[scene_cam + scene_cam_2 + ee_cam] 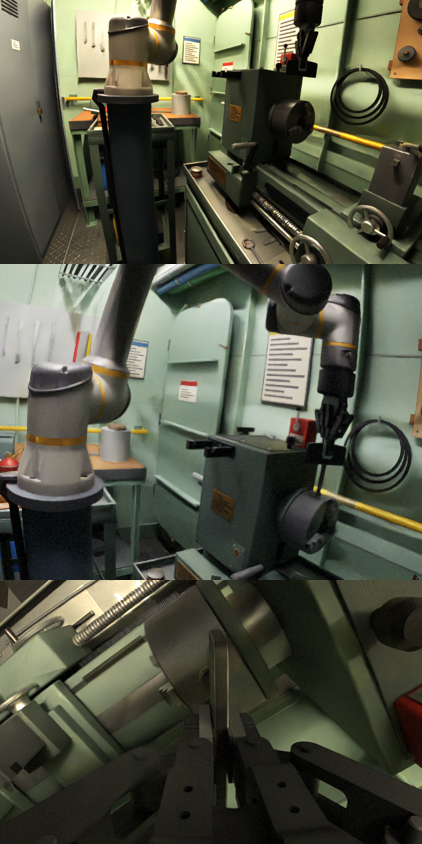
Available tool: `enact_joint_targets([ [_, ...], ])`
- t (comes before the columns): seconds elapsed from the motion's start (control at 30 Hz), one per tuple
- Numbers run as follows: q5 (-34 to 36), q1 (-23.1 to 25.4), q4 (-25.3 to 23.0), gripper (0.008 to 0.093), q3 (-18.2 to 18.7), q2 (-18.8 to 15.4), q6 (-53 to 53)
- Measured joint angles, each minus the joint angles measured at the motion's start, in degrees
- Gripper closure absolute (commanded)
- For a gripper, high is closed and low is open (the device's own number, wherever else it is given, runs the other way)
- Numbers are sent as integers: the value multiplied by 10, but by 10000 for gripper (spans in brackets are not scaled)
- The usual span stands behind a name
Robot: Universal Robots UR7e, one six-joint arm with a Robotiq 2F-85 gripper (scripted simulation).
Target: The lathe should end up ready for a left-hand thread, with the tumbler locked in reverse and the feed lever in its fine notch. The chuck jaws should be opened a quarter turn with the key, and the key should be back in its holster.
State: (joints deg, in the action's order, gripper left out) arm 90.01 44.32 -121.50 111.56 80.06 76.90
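The black T-handled chuck key [325, 456] is held by its crossbar in my closed gripper [302, 63], shank pointing straight down to the top of the dark round chuck [292, 120]. Through the wrist camera the crossbar [218, 682] runs edge-on between the fingers [221, 720], with the chuck [183, 654] right beneath. The gripper hangs vertically above the green headstock's [260, 112] right end. A black lever with a grey handle [246, 151] stands low on the headstock front. A black slotted bracket [226, 74] sits on the headstock's top left corner.
A red box with a small lever [288, 57] sits on the headstock top just left of the gripper. A black hose coil [359, 96] hangs on the wall at right, above a yellow rail [348, 136]. The carriage and handwheels [370, 222] fill the lower right.
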Motion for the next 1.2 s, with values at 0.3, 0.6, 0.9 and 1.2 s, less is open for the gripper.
enact_joint_targets([
  [0.3,0,0,0,934,0,0,1],
  [0.6,0,0,0,934,0,0,1],
  [0.9,0,0,2,934,-1,1,1],
  [1.2,0,0,8,934,-4,4,1],
])
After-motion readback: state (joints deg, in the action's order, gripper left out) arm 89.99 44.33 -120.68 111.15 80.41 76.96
